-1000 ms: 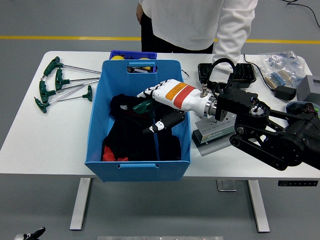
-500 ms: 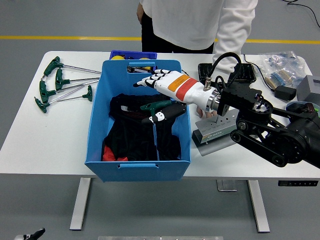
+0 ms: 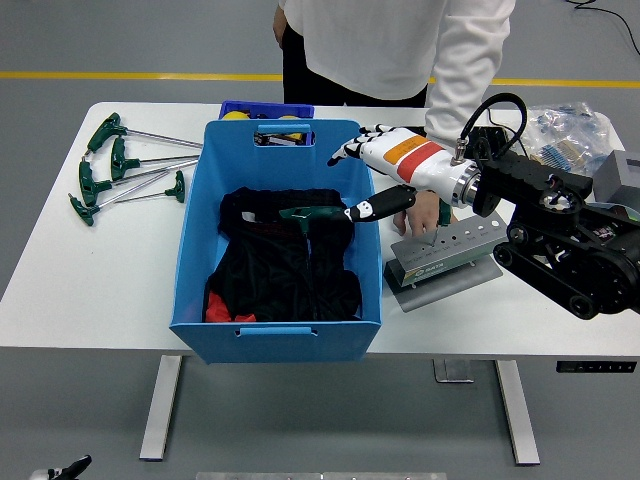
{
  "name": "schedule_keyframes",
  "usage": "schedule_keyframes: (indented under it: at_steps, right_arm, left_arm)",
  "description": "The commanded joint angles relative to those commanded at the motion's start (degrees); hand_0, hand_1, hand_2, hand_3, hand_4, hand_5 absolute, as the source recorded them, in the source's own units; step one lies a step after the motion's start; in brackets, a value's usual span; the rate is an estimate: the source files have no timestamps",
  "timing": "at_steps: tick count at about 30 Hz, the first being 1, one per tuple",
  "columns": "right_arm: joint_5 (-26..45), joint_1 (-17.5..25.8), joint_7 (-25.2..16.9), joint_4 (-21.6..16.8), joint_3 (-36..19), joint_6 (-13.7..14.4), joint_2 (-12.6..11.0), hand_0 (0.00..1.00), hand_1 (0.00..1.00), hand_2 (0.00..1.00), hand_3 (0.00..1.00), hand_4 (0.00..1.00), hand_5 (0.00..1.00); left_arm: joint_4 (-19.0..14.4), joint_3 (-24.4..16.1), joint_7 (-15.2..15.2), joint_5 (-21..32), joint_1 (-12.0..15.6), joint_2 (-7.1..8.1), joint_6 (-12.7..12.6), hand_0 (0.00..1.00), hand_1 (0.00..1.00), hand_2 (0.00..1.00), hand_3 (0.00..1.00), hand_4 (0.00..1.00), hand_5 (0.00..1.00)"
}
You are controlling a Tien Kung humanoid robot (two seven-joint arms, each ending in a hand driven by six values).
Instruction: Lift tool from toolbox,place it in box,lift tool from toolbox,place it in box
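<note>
A green-handled tool (image 3: 306,215) lies on black cloth (image 3: 280,270) inside the blue box (image 3: 193,240). My right hand (image 3: 362,180), white with an orange label, is open and empty, fingers spread, above the box's right rim near its far corner. Its thumb is still at the end of the tool's handle. The grey tool holder (image 3: 445,258) with a row of holes lies just right of the box. A person's hand (image 3: 426,211) rests on its far edge. Only the tip of my left arm shows.
Several green T-handle wrenches (image 3: 120,165) lie on the table left of the box. A small blue bin (image 3: 265,108) stands behind the box. Bags of small parts (image 3: 570,135) and a grey case (image 3: 620,175) sit at the far right. A person stands at the far side.
My right hand has stayed open and drawn back from the green-handled tool inside the box, to the right over the box's rim. The tool lies on the cloth.
</note>
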State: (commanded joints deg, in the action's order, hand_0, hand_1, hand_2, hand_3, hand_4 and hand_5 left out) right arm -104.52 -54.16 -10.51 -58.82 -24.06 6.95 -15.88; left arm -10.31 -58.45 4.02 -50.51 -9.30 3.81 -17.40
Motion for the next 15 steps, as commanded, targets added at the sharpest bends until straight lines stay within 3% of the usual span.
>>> schedule_keyframes:
  at_steps: [3,4,15]
  right_arm:
    - [-0.06,0.06,0.08,0.05,0.32,-0.68,-0.45,0.915,0.624,0.661,0.499,0.998,0.877]
    - [-0.09,0.06,0.04,0.12,0.46,-0.78,-0.58,0.872,0.525,0.569,0.441,0.998,0.883]
    - [-2.18,1.42,0.16,0.99,0.99,-1.83,-2.55,0.856,0.469,0.516,0.399,0.998,0.893]
  left_arm:
    - [0.00,0.36,-0.10,0.51,-0.09,-0.01,-0.06,0.714,0.714,0.742,0.630,0.626,0.507]
    - [0.00,0.49,-0.13,0.69,-0.11,-0.01,-0.08,0.714,0.713,0.742,0.629,0.625,0.506]
    - [0.00,1.44,-0.36,2.36,-0.07,0.05,-0.23,0.714,0.713,0.742,0.628,0.624,0.504]
